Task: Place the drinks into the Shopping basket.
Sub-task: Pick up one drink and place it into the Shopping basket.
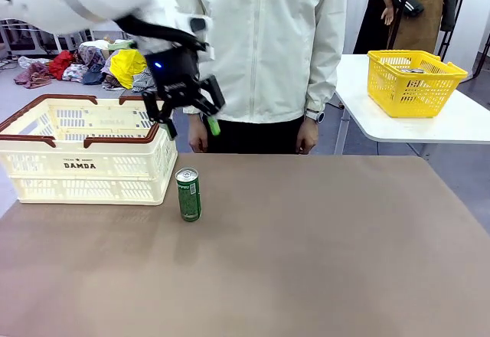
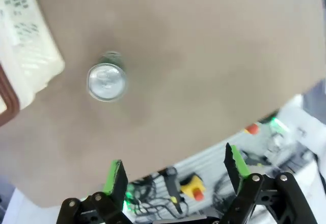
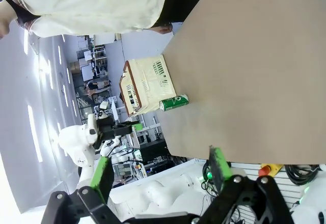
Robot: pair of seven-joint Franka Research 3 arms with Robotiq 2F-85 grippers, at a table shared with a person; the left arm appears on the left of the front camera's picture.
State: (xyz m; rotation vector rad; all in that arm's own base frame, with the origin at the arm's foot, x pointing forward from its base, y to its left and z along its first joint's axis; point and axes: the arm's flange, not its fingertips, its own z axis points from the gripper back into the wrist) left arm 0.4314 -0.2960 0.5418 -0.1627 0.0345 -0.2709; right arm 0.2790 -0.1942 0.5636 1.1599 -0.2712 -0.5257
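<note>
Across the front view, a green can [image 1: 187, 194] stands upright on the brown counter [image 1: 321, 260], just right of the basket's [image 1: 115, 176] near right corner, close enough that, by my judgement, only a short lift and carry to the left is needed. The left gripper [image 1: 191, 129] hangs above the can, a little to the far side, with its arm reaching in from the upper left and the wrist bent so the fingers point downward; the jaws are spread wide and grasp nothing, a pose that looks set for a descent from above. A person [image 1: 260, 46] stands at the far edge with hands hanging down. Looking down from the left wrist, the can's silver top [image 2: 106, 81] sits beside the basket corner [image 2: 28, 56], ahead of the left gripper [image 2: 175, 170] and off toward one finger [image 2: 116, 178] rather than centred in the gap, so some sideways correction seems due. Seen from the right wrist, the right gripper [image 3: 160, 170] is likewise released and empty, held back off the counter edge, well apart from the can [image 3: 173, 102] and basket [image 3: 147, 84].
</note>
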